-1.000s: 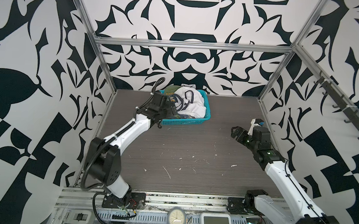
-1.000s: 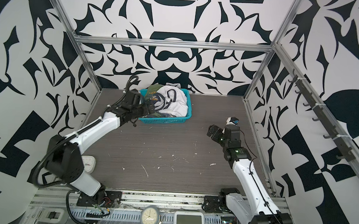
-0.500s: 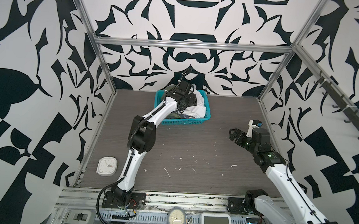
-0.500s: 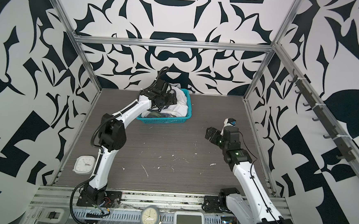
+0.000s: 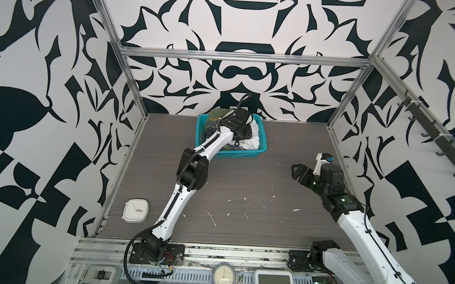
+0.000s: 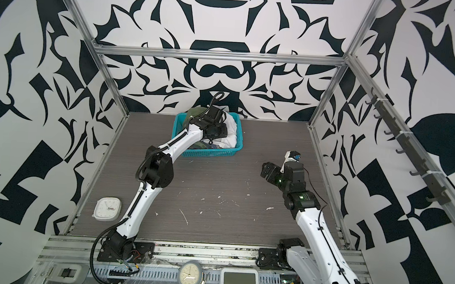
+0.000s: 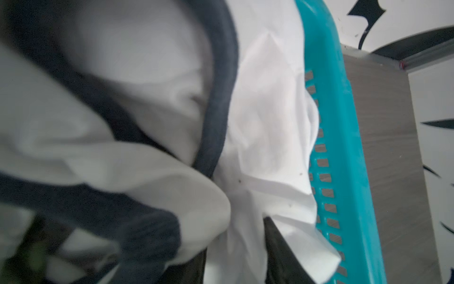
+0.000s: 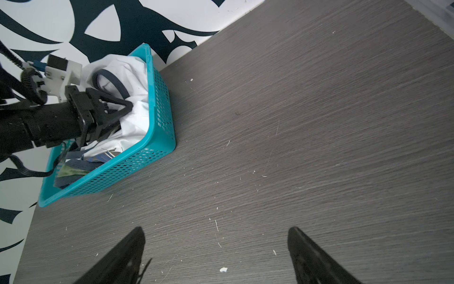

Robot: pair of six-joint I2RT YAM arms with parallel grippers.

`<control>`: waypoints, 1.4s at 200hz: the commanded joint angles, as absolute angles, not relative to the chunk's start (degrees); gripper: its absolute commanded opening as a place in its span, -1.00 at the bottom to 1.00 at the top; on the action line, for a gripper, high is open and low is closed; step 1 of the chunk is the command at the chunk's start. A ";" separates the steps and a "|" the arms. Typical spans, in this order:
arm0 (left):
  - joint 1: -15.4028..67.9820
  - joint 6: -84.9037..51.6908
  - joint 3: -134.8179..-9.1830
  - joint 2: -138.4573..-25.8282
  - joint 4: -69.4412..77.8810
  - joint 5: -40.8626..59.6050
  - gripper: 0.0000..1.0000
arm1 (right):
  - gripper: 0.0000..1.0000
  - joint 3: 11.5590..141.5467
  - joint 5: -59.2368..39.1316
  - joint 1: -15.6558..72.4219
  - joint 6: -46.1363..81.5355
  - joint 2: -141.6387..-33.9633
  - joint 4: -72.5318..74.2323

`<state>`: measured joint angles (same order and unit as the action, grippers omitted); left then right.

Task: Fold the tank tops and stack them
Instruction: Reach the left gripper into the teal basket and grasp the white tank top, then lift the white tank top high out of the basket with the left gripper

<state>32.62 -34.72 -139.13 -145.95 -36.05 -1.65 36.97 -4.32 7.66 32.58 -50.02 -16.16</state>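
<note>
Grey wood-grain tabletop (image 5: 245, 181) spreads beneath the right gripper (image 8: 216, 233), which hovers above it with its jaws wide apart. Farther back, the left gripper (image 8: 125, 115) reaches down into the teal basket (image 5: 233, 155), its narrowed fingers pinching a fold of the white tank top (image 7: 265, 123). The olive tank top (image 5: 218, 113) bunches just beside that gripper, toward the far wall.

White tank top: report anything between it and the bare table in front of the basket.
Only the front wall of the teal basket; the white tank top lies inside and must clear it.
</note>
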 commanded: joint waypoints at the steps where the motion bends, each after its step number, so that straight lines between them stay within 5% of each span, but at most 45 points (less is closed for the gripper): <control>1: 31.60 -34.55 -137.09 -144.40 -36.49 -3.04 -0.49 | 0.83 36.55 -4.74 7.96 32.78 -50.94 -14.84; 49: 28.90 -31.71 -127.55 -138.42 -36.24 -12.78 -1.00 | 0.79 37.44 -4.55 7.99 33.75 -52.65 -14.00; 157: 11.10 -16.96 -103.26 -123.44 -31.18 -19.75 -1.00 | 0.75 36.48 -3.96 7.92 35.23 -53.00 -13.80; 280: -6.33 -6.94 -123.10 -135.57 -39.06 -34.86 -1.00 | 0.73 36.56 -3.16 7.99 35.99 -51.90 -16.15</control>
<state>-3.79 -8.71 -118.43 -133.16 -34.20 -28.88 36.07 -4.03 7.66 35.00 -52.53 -16.27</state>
